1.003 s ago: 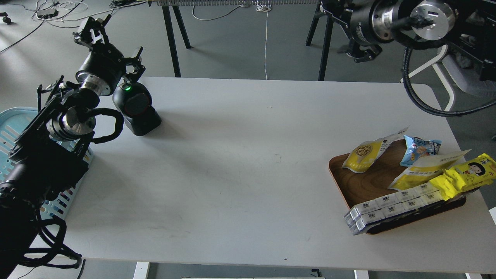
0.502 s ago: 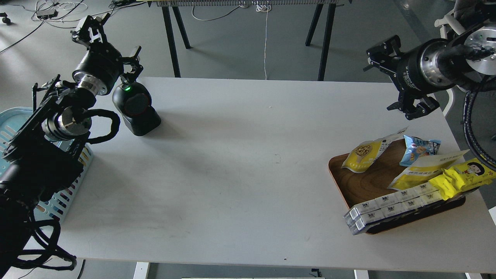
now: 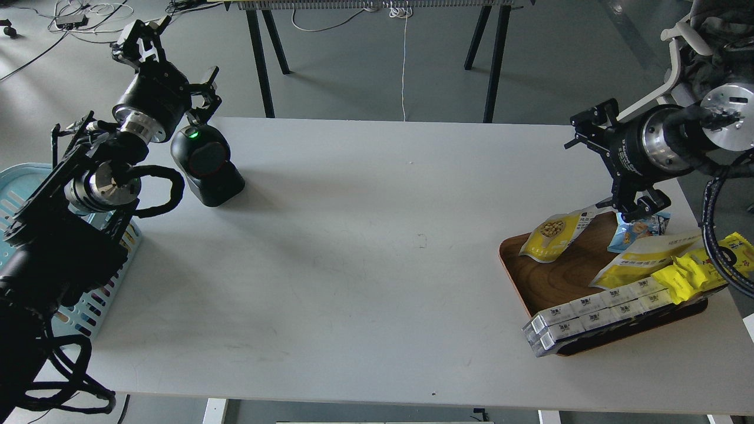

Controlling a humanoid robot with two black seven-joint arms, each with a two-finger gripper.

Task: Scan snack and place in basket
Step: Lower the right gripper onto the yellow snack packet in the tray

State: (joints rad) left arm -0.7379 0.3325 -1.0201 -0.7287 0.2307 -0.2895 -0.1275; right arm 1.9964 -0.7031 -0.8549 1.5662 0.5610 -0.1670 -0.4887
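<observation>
The snack (image 3: pixel 555 233), a small pouch with a yellow lower half, a white top and a round picture of nuts, lies tilted at the back left of the brown wooden tray (image 3: pixel 551 282). My right gripper (image 3: pixel 611 164) is open and empty, just above and right of the pouch's white top; its lower finger (image 3: pixel 637 207) hangs close to that top edge. The light blue basket (image 3: pixel 16 187) stands at the table's left edge, mostly hidden behind my left arm. My left gripper (image 3: pixel 172 66) is open and empty, raised beyond the black scanner (image 3: pixel 206 165).
The scanner shows a green light and stands at the table's back left. The tray also holds a blue pack (image 3: pixel 639 227), a flat pale-yellow pouch (image 3: pixel 645 256), bright-yellow packs (image 3: pixel 701 266) and white boxes (image 3: pixel 589 312) along its front edge.
My right arm has swung down from the upper right and its open gripper now hangs over the tray by the snack. The left arm has hardly moved.
</observation>
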